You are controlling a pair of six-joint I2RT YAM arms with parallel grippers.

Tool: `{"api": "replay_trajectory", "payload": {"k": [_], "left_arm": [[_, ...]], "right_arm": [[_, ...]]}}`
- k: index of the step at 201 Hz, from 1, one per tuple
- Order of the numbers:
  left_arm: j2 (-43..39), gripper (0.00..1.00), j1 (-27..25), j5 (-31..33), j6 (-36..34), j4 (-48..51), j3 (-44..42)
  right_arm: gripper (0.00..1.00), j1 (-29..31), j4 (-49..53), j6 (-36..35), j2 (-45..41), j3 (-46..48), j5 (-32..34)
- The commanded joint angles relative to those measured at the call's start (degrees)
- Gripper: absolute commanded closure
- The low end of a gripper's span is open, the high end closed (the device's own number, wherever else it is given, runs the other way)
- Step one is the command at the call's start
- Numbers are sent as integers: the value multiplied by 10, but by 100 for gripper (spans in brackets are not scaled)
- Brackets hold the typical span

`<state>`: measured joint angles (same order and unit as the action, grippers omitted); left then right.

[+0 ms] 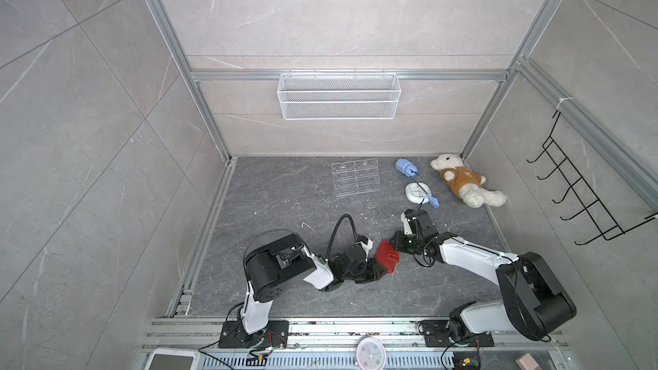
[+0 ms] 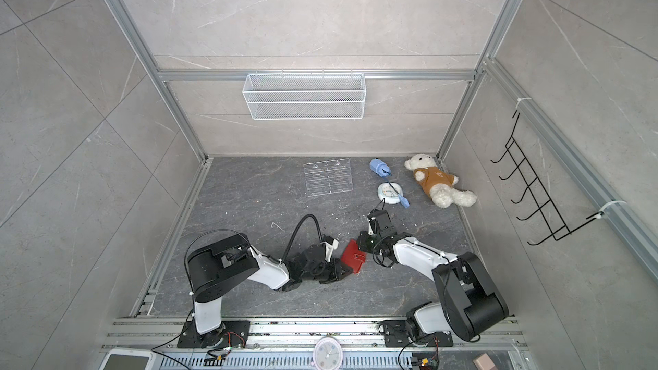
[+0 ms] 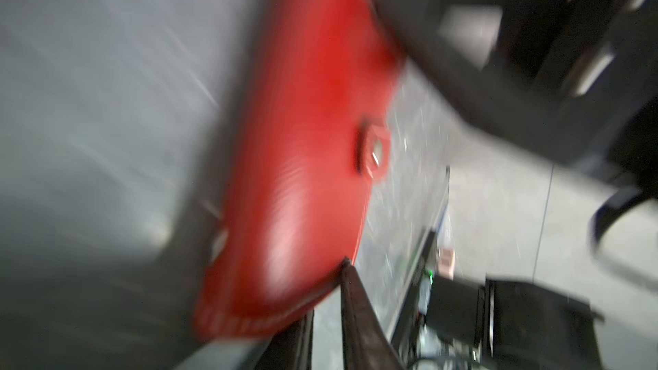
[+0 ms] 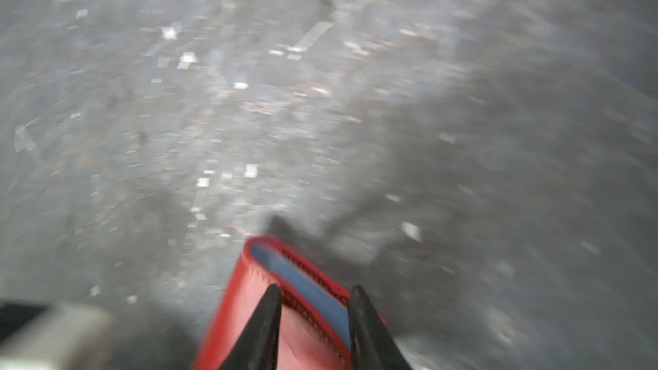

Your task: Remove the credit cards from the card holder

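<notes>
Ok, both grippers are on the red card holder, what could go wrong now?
The left gripper and right gripper both seem to pinch the card holder, so pulling apart could tear it or slip it loose. The right gripper straddles the edge with the pale blue inner page, so a pull may drag or bend that page.

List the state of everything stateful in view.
card holder: closed, slightly gaping, held between both grippers.
left gripper: shut on its corner.
right gripper: clamping its edge.
credit cards: not visible.
wire basket: empty.
teddy bear: lying down.
acrylic stand: empty.
</notes>
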<state>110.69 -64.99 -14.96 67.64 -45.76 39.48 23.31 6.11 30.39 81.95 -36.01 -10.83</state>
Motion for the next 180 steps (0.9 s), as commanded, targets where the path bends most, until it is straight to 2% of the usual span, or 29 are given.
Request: {"api": "replay_trajectory", "payload": {"k": [1,25,56,75,93,103,135,180], "left_arm": [[-25,79,-24,-11,9,-14,-11],[-45,74,-37,-5,7,6,-7],[-114,67,-42,17,-17,75,-16],[-178,59,-42,39,-43,144,-21],[-231,51,-37,76,-86,253,-6],[-245,48,-24,77,-94,286,-1],[-235,44,20,43,-94,272,-3],[-171,43,75,-10,-78,151,-22]], "right_arm": [[59,14,42,-37,9,-36,-48],[53,14,82,-42,-7,-66,-22],[38,10,131,-21,-76,-67,9],[31,3,168,8,-130,-51,25],[30,-5,184,46,-188,-21,20],[30,-6,187,66,-217,-1,11],[37,-7,164,110,-282,69,-44],[59,-7,134,135,-309,136,-76]]}}
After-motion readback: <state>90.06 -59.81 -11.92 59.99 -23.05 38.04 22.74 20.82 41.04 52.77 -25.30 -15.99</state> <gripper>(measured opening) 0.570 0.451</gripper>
